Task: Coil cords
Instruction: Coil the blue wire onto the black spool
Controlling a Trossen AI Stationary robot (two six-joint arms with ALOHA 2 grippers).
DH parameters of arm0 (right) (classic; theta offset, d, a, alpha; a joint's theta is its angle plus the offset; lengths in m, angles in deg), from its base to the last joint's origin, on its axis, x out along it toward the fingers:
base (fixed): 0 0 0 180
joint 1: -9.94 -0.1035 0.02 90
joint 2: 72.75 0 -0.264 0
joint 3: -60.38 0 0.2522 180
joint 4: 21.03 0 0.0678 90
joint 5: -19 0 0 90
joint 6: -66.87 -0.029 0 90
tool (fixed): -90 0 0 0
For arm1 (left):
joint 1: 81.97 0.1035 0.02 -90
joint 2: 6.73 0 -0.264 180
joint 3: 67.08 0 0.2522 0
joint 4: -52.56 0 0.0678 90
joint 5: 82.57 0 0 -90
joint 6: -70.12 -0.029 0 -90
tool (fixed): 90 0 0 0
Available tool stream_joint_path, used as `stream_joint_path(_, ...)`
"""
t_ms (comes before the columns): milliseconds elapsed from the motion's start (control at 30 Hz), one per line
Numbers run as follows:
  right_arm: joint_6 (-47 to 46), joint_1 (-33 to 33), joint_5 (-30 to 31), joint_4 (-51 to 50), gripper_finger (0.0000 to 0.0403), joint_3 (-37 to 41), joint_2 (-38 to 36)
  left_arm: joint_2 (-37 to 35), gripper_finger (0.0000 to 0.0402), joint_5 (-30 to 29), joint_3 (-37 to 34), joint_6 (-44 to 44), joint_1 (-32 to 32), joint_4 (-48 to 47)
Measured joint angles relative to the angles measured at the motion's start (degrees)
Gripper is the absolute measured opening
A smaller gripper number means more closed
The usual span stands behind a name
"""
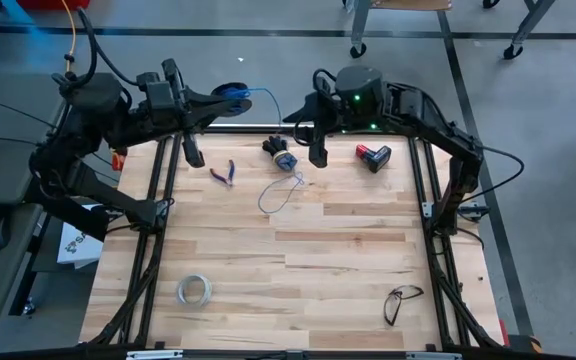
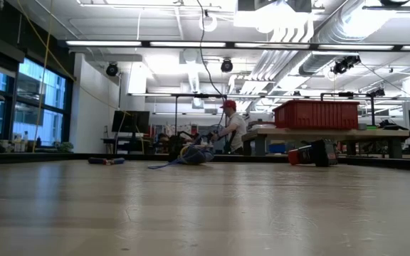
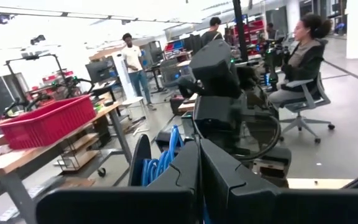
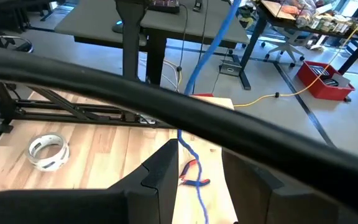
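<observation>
Left pincer first: it sits up at the far left edge of the bench, fingers pressed together around the dark spool, whose blue windings show right at its tips. From that spool the thin blue wire runs right towards the other arm. Right pincer now, poised at the far middle of the bench: its two fingers stand part-way apart, and the wire passes down between them; I cannot tell whether they actually nip it. Just beside that pincer the wire drops into a loose loop on the wood, next to a small dark clump of gear. Moving outward, pliers with red handles lie left of the loop, a red and black block sits off to the right. Down at the near end, a whitish tape ring lies left and a pair of glasses lies right, well apart. Beyond the bench, a person in a red cap stands among the desks.
</observation>
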Motion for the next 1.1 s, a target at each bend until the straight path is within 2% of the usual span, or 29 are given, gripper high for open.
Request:
stream_joint_path(267,-0.3,-0.02,-4.37,-0.19,0.0116,0.0,0.07,0.39,0.0001,0.07,-0.04,0.01,0.0,0.21)
stream_joint_path(967,-2.4,-0.02,-4.35,0.18,0.0116,0.0,0.1,0.48,0.0001,-0.03,-0.04,-0.02,0.0,2.7)
stream_joint_path(1100,-2.85,-0.02,-4.35,1.33,0.0104,0.0,0.11,0.5,0.0001,-0.01,-0.04,-0.02,0.0,2.66)
